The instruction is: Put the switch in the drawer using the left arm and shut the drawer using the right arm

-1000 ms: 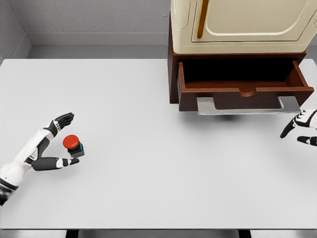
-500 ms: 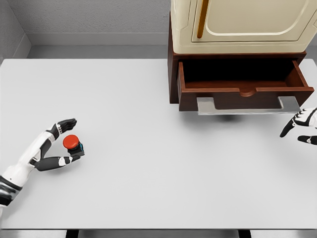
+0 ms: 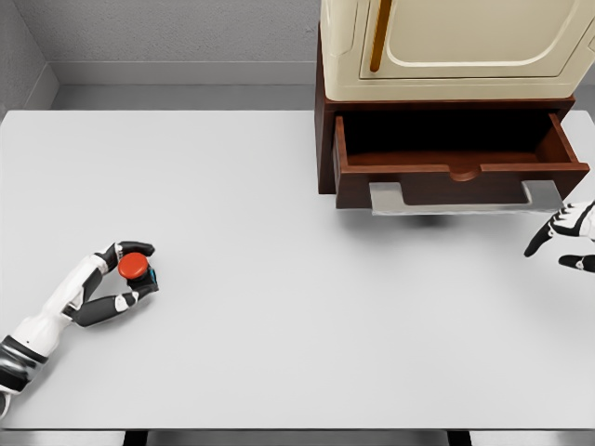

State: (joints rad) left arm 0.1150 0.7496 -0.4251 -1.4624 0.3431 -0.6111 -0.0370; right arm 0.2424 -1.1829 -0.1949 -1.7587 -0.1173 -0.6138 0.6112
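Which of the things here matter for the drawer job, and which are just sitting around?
Part of the job:
red-topped push-button switch
open brown wooden drawer
left hand, closing round the switch
right hand

Just there:
cream cabinet
white table

right robot hand (image 3: 569, 243): cut by the right edge, fingers only
cabinet (image 3: 446, 51): top cropped
switch (image 3: 136, 269): base partly hidden by fingers

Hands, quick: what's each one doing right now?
Left hand: fingers closed around the red switch on the table.
Right hand: open, holding nothing, at the right edge below the drawer.
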